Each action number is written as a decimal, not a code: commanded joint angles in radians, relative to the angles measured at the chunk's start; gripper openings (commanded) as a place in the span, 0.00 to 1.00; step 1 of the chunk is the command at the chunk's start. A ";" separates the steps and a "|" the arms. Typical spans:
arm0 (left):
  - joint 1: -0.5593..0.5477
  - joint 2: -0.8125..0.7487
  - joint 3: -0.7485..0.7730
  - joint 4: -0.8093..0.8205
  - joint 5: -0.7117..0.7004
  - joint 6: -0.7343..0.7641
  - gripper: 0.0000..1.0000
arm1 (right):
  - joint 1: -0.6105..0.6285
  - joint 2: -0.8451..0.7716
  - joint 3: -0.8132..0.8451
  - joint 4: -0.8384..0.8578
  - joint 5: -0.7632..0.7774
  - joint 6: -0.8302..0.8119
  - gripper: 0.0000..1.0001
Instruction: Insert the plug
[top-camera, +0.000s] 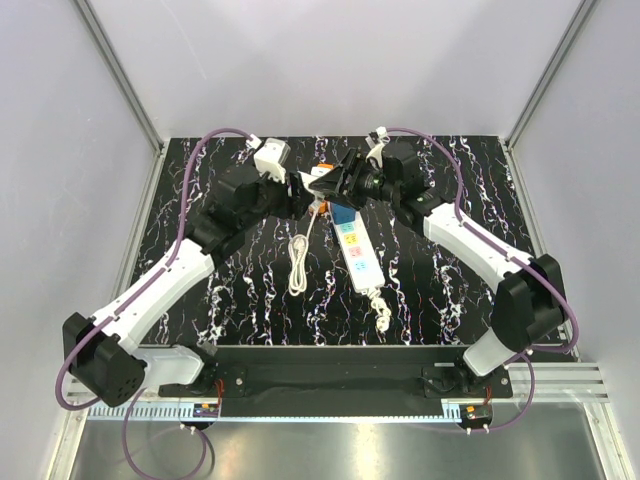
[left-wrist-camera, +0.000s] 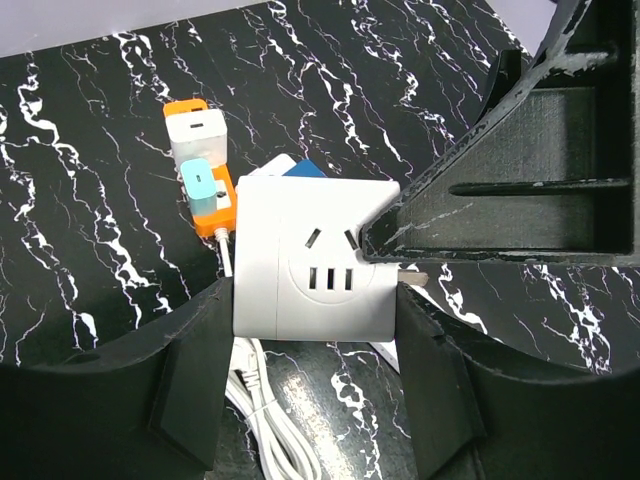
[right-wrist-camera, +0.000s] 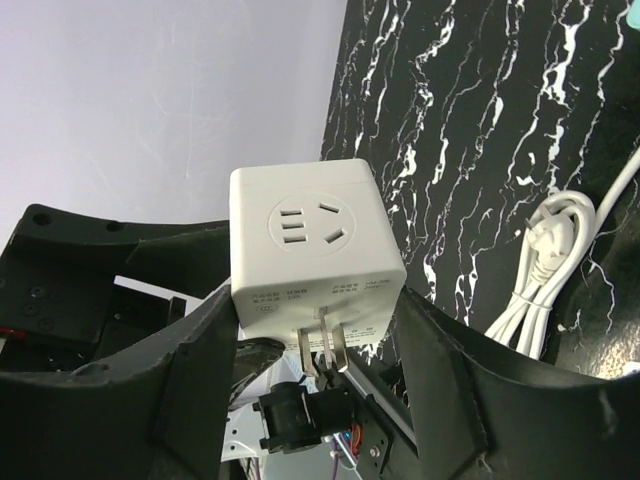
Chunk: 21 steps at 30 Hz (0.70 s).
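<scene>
Both grippers meet over the far middle of the table around one white cube adapter (top-camera: 320, 182). In the left wrist view my left gripper (left-wrist-camera: 316, 295) has the adapter (left-wrist-camera: 300, 250) between its fingers, touching both. In the right wrist view my right gripper (right-wrist-camera: 317, 300) clasps the same adapter (right-wrist-camera: 310, 240), metal prongs pointing down. The blue plug (top-camera: 343, 213) sits at the far end of the white power strip (top-camera: 358, 255), just below the grippers. Only its corner (left-wrist-camera: 305, 168) shows behind the adapter in the left wrist view.
An orange power strip with a white and a teal plug (left-wrist-camera: 200, 170) in it lies on the table just beyond the adapter. Its coiled white cable (top-camera: 298, 265) lies left of the white strip. The strip's own cord (top-camera: 380, 312) trails toward the near edge. Grey walls enclose the black marbled table (top-camera: 250, 290).
</scene>
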 joint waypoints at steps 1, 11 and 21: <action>-0.006 -0.055 0.007 0.126 0.025 -0.013 0.09 | 0.012 -0.042 -0.026 0.108 -0.041 -0.003 0.29; -0.006 -0.119 -0.013 0.091 0.125 -0.036 0.79 | 0.008 -0.140 -0.144 0.286 -0.075 -0.041 0.00; 0.047 -0.141 0.125 -0.212 0.311 -0.085 0.95 | -0.011 -0.244 -0.244 0.330 -0.172 -0.121 0.00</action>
